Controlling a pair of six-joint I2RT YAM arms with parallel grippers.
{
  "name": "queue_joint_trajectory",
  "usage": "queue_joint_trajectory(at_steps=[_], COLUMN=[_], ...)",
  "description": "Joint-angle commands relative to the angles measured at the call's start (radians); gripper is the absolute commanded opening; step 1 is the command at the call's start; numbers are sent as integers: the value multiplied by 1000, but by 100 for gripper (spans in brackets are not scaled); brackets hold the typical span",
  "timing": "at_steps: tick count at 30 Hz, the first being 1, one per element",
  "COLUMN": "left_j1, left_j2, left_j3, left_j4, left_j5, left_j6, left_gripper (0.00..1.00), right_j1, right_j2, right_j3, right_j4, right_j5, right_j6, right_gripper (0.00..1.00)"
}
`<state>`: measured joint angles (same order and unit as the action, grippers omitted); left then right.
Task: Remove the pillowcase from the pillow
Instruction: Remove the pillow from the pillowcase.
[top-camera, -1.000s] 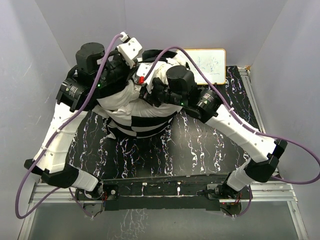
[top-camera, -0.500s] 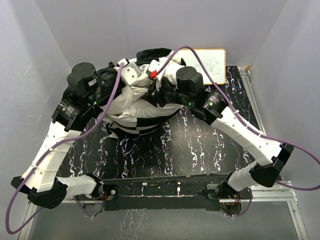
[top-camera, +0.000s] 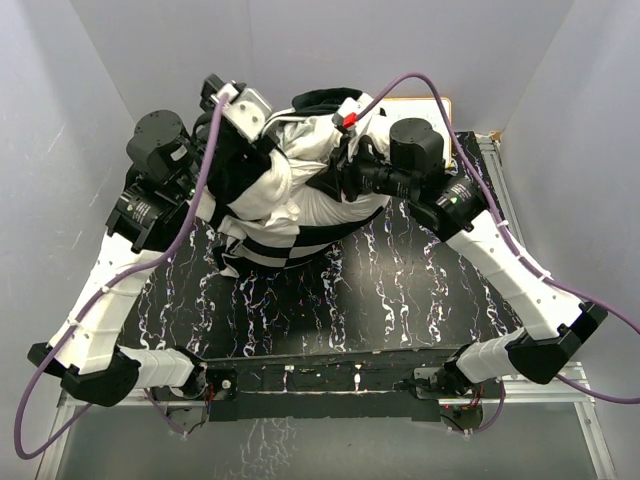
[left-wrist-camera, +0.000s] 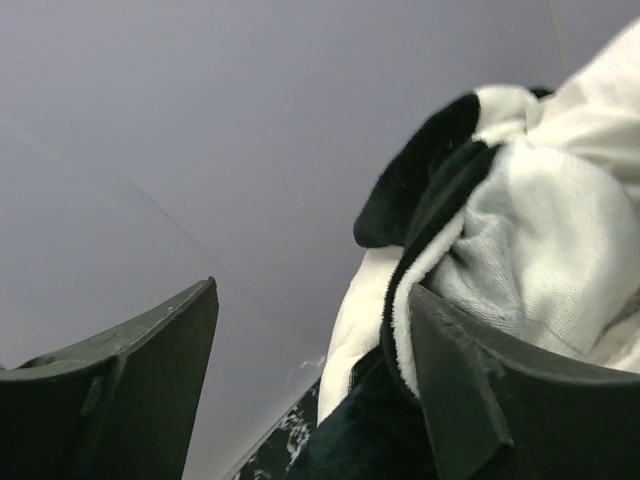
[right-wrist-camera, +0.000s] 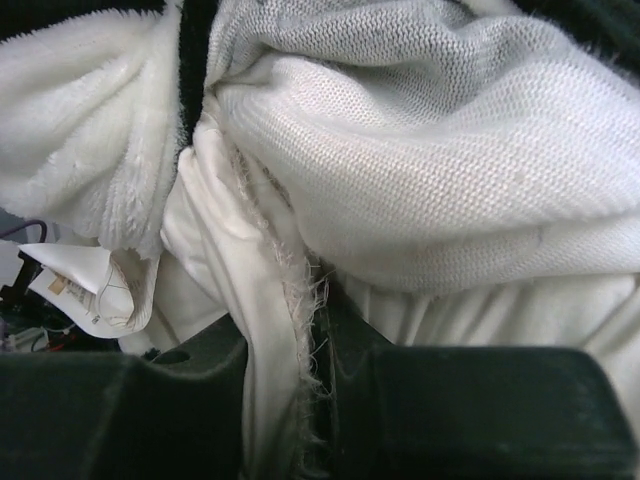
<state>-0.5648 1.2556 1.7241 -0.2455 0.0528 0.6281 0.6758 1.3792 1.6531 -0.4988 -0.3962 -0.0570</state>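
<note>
One white tag (right-wrist-camera: 88, 290) by pillow (right-wrist-camera: 215, 250), print illegible

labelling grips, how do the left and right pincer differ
The left pincer stands open, nothing between its fingers; the right pincer is shut on a fold of the pillow. Left faces bare wall beside the pillowcase; right is buried in fabric. Both have dark fingers.

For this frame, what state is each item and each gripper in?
pillowcase, bunched up, partly turned inside out, not yet off the pillow.
pillow, crumpled, partly bared, pinched at a frayed seam.
left gripper, open and empty, pillowcase fabric beside one finger.
right gripper, shut on the pillow.
</note>
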Motion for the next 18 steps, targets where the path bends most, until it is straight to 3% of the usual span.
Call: queue_joint_trajectory(at_steps=[1, 4, 7, 8, 13, 15, 18], left_j1=[57, 56, 56, 57, 56, 56, 56], left_j2=[-44, -13, 9, -8, -126, -159, -237], left_j3=[148, 244, 326, 316, 130, 63, -113], left_j4=[158, 216, 174, 150, -1, -131, -150], left_j5=[-73, 16, 116, 157, 344, 359, 310], left_j6=[-87, -117, -149, -144, -19, 72, 209], left_gripper=[79, 85, 86, 94, 97, 96, 94], right_j1=[-106, -67, 18, 51, 152, 155, 156], right_j2=[7, 56, 131, 165, 351, 401, 410], right_j3=[59, 99, 178, 219, 488, 556, 585], right_j4=[-108, -111, -141, -162, -290, -300, -268], right_j5=[256, 303, 423, 468, 642, 652, 611], right_j6=[122, 164, 175, 173, 210, 237, 263], right_gripper=[8, 8, 8, 8, 8, 8, 8])
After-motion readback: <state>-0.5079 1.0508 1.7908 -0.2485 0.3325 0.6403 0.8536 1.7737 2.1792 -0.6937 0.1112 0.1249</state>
